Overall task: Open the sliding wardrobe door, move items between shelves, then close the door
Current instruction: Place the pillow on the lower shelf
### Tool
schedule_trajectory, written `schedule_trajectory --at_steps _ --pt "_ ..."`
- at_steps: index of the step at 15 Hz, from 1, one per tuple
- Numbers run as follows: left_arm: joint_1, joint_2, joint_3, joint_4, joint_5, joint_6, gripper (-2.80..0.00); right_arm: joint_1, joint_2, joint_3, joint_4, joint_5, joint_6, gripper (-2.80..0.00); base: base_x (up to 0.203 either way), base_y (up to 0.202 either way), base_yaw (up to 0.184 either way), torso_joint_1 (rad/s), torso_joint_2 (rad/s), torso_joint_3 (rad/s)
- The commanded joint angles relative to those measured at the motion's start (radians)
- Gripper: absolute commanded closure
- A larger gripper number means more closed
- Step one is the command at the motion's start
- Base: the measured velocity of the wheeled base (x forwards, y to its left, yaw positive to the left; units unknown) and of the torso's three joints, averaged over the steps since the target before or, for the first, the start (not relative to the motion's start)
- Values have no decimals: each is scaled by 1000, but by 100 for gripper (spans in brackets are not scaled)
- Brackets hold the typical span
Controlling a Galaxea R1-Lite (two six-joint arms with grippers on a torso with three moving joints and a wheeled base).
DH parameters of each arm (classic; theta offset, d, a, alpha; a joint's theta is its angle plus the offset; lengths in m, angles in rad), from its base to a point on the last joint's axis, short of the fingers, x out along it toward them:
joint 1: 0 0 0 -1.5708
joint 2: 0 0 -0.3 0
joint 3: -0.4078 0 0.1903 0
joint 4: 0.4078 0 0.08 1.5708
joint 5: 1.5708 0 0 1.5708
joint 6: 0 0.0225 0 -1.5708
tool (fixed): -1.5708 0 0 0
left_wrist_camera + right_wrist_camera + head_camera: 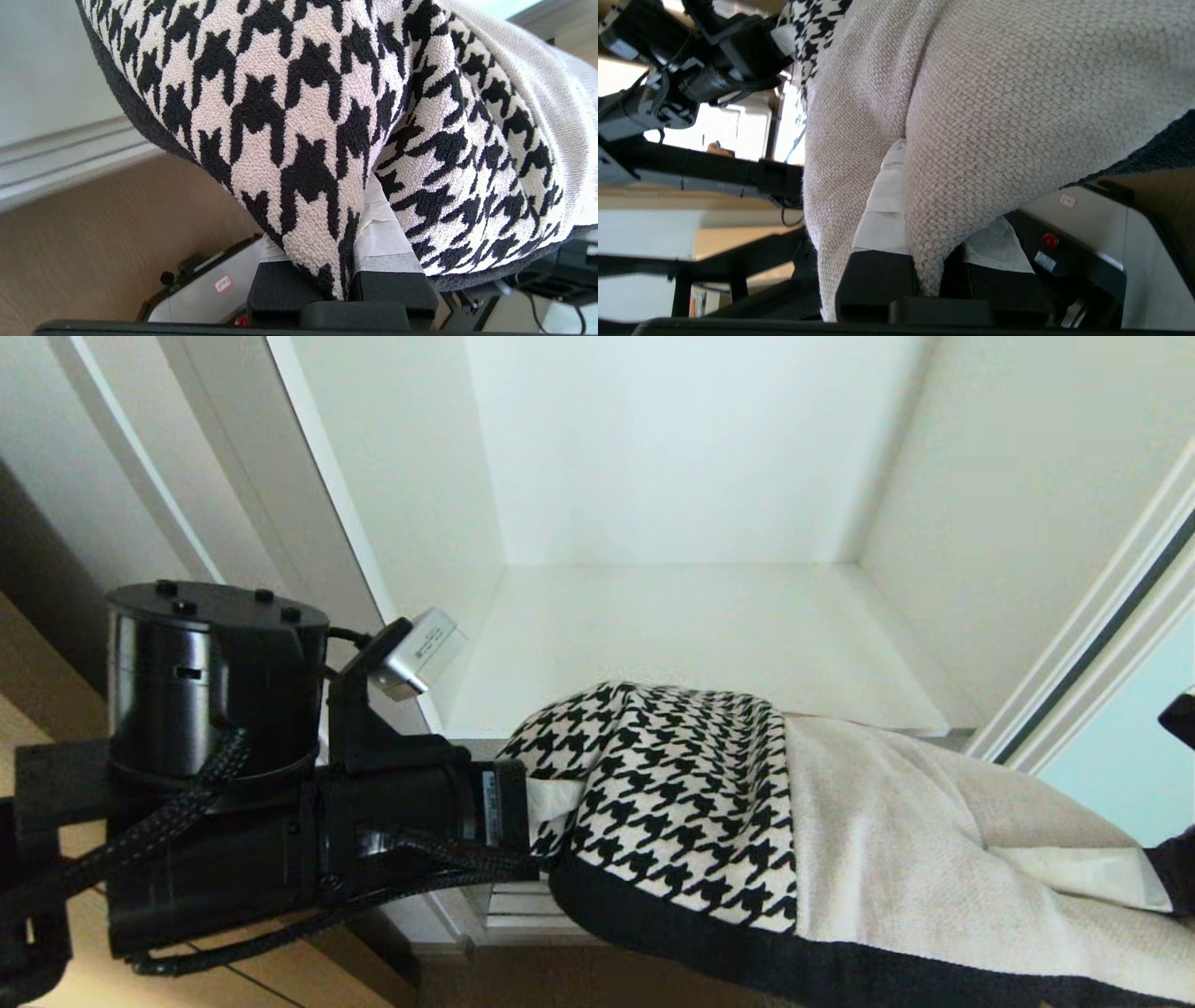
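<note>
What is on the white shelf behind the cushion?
Nothing shows on the bare part of the shelf. The cushion, pinched by the left gripper and right gripper, hides its front edge.

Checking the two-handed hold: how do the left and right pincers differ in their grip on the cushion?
The left pincer pinches the houndstooth half of the cushion; the right pincer pinches its cream half. In the head view the left one shows fully, the right one barely at the edge. Both are shut on a fabric fold.
</note>
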Motion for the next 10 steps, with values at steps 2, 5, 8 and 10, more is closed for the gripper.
schedule_trajectory --at_steps 2,5,8,10 --pt "-8 0 18 -4 -4 -2 0 42 8 16 -2 -23 3 0 0 0 0 0 0 0" --pt "-20 59 -1 -14 -1 4 0 61 54 11 -14 -44 2 0 0 0 0 0 0 0" --pt "-60 66 -18 -12 -4 1 0 90 59 -3 -14 -45 3 0 0 0 0 0 0 0" --pt "-65 55 -27 -4 -2 -1 0 101 49 -16 -5 -58 3 0 0 0 0 0 0 0"
